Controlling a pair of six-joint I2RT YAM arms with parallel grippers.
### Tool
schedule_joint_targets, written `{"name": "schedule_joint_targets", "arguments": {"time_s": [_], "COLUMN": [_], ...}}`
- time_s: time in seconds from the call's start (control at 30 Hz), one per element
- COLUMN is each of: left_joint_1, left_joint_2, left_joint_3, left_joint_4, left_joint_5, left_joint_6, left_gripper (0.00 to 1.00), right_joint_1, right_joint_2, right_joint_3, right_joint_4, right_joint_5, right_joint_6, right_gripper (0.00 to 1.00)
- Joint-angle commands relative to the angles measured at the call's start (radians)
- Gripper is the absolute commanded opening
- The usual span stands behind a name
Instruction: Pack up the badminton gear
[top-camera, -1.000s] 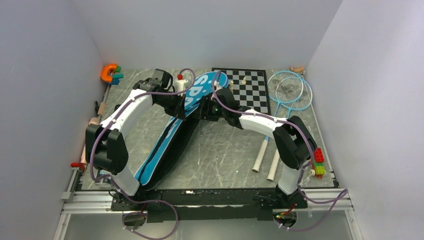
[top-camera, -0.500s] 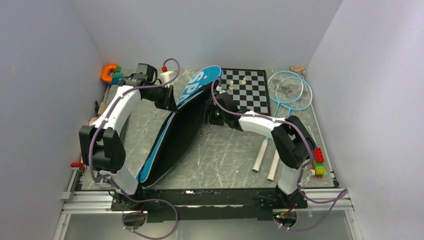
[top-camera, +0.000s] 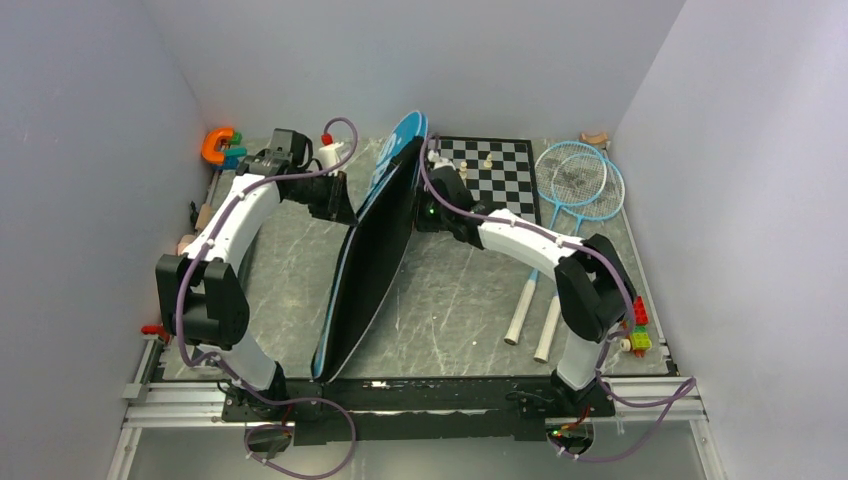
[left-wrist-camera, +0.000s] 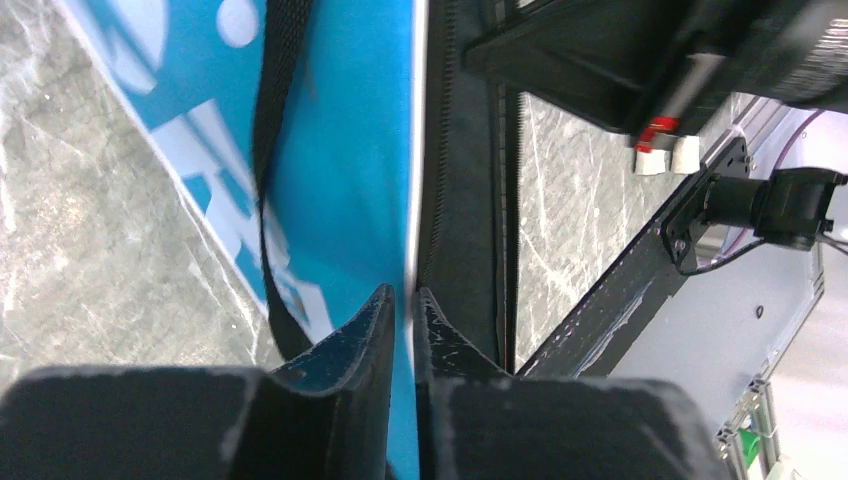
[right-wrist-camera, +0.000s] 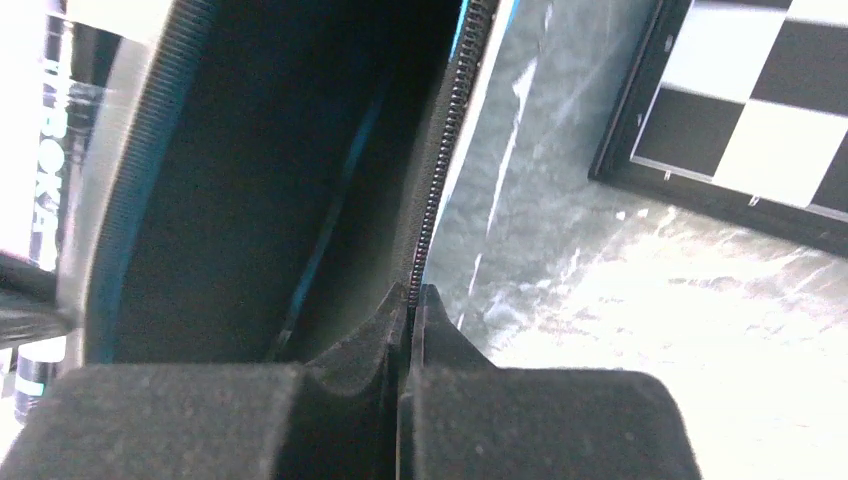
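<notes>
The blue "SPORT" racket bag (top-camera: 375, 260) stands on its long edge in the middle of the table, its black inside facing right. My left gripper (top-camera: 345, 207) is shut on its blue flap edge (left-wrist-camera: 340, 150); the white piping runs between the fingertips of that gripper (left-wrist-camera: 403, 295). My right gripper (top-camera: 420, 215) is shut on the opposite zipper edge, and the zipper teeth enter the jaws of that gripper (right-wrist-camera: 411, 290) beside the dark lining (right-wrist-camera: 250, 180). Two light-blue rackets (top-camera: 580, 180) lie at the back right, their white handles (top-camera: 525, 310) pointing towards me.
A chessboard (top-camera: 495, 175) with pieces lies just behind my right arm, its corner (right-wrist-camera: 760, 110) close to the gripper. An orange clamp (top-camera: 218, 145) sits at the back left. Coloured bricks (top-camera: 637, 325) rest at the right edge. Walls enclose three sides.
The right gripper has closed on the bag's zipper edge. The bag has swung from lying slanted to standing upright on its edge, spread between both grippers.
</notes>
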Motion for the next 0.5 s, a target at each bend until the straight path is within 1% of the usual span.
{"name": "schedule_joint_targets", "arguments": {"time_s": [0.0, 0.1, 0.23, 0.33, 0.4, 0.47], "left_joint_1": [0.002, -0.003, -0.018, -0.021, -0.017, -0.008], "left_joint_2": [-0.046, -0.048, -0.044, -0.052, -0.066, -0.094], "left_joint_3": [0.002, 0.027, 0.067, 0.101, 0.119, 0.111], "left_joint_4": [0.062, 0.080, 0.079, 0.064, 0.055, 0.064], "left_joint_5": [-0.040, -0.059, -0.055, -0.026, -0.034, -0.046], "left_joint_6": [0.000, -0.016, -0.031, -0.034, -0.028, -0.027], "left_gripper": [0.20, 0.31, 0.35, 0.41, 0.50, 0.64], "right_joint_1": [0.029, 0.064, 0.115, 0.142, 0.154, 0.156], "right_joint_2": [-0.083, -0.068, -0.020, 0.020, 0.024, 0.018], "right_joint_3": [0.186, 0.285, 0.399, 0.462, 0.460, 0.445], "right_joint_4": [-0.138, -0.249, -0.375, -0.454, -0.457, -0.445], "right_joint_5": [0.123, 0.188, 0.244, 0.268, 0.270, 0.263], "right_joint_6": [-0.119, -0.186, -0.234, -0.244, -0.245, -0.244], "right_gripper": [0.00, 0.00, 0.00, 0.00, 0.00, 0.00]}}
